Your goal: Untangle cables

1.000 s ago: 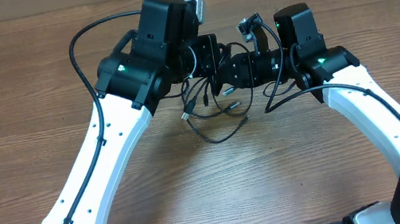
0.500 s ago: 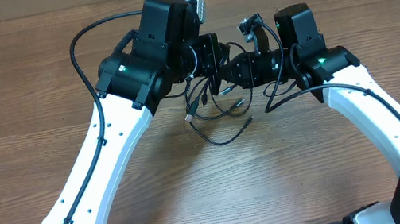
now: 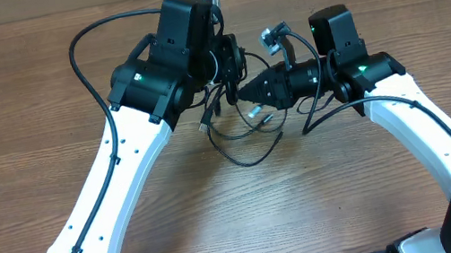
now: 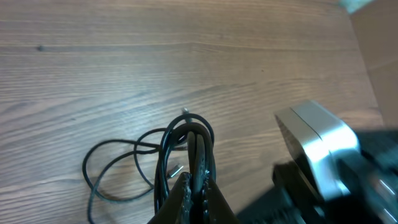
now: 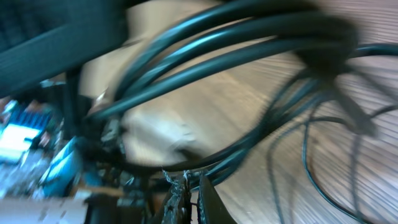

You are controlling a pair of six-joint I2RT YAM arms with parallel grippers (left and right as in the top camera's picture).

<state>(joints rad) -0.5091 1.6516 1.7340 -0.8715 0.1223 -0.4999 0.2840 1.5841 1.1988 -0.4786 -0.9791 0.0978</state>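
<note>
Where the arms meet above the table (image 3: pixel 355 197), the left gripper (image 4: pixel 198 162) is clenched on the cables (image 3: pixel 251 145) and the right gripper (image 3: pixel 246 94) pinches a strand beside it. The tangle droops from them toward the near edge, lowest loop clear of the table.

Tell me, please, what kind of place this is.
Probably a robotics lab bench; little of the room shows. Signs: a wood-grain table, the white left arm and right arm, and thin black cables tangled between them.

Cables (image 3: pixel 247 146) hang in the air between left arm (image 3: pixel 122 161) and right arm (image 3: pixel 415 119).
</note>
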